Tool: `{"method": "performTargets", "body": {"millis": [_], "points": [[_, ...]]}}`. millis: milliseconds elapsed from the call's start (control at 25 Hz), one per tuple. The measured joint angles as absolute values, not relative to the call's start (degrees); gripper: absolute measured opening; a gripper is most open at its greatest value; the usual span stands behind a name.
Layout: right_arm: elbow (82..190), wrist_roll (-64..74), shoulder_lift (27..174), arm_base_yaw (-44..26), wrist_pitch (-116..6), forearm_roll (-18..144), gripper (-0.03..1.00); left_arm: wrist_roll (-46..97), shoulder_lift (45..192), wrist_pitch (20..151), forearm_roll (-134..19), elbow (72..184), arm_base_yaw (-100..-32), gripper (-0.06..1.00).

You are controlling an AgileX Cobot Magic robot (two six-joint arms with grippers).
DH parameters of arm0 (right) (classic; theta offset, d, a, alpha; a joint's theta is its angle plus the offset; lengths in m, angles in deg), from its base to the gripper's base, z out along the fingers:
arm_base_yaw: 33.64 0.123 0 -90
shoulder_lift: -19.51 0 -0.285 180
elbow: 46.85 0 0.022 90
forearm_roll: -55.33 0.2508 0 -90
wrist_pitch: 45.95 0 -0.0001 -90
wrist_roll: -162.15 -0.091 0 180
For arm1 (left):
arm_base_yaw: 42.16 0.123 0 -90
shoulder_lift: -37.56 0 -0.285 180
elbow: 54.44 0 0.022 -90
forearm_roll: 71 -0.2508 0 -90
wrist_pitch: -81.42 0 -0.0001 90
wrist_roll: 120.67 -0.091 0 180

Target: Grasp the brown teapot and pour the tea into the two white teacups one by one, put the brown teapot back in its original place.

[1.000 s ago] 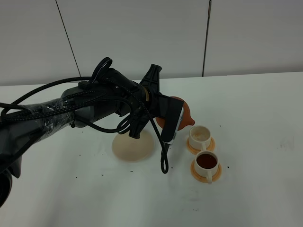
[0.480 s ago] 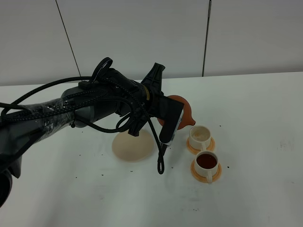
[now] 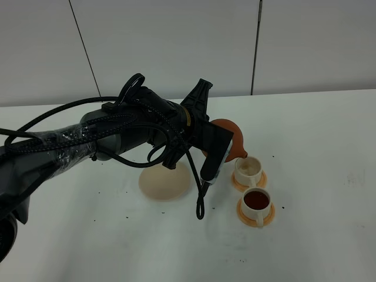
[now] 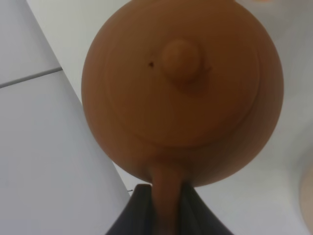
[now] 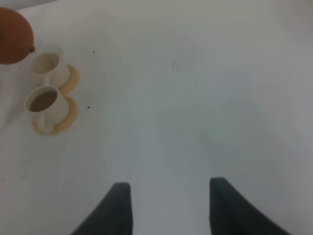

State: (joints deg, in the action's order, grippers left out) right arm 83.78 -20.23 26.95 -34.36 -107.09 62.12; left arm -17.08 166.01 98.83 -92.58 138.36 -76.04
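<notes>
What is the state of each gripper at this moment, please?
Left gripper: closed on the handle of the brown teapot.
Right gripper: open, holding nothing.

You have a flat white matte counter (image 3: 317, 247) spanning the whole scene from near edge to far edge. Behind it you see a pale grey panelled wall (image 3: 176, 41), split by thin dark seams (image 3: 257, 47), one of them slanted. On the counter's surface you find tiny dark specks (image 3: 272, 156) scattered about, and a faint grey smudge (image 3: 354, 176) toward its right side.
</notes>
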Motion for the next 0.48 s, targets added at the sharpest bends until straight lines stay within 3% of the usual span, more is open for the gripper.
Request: {"method": "performTargets", "body": {"millis": [480], "points": [[83.78,-20.23,26.95,-34.36,-107.09,62.12,0.36,-17.46,166.01,99.1,-94.45,138.36,-76.09,0.17]]}}
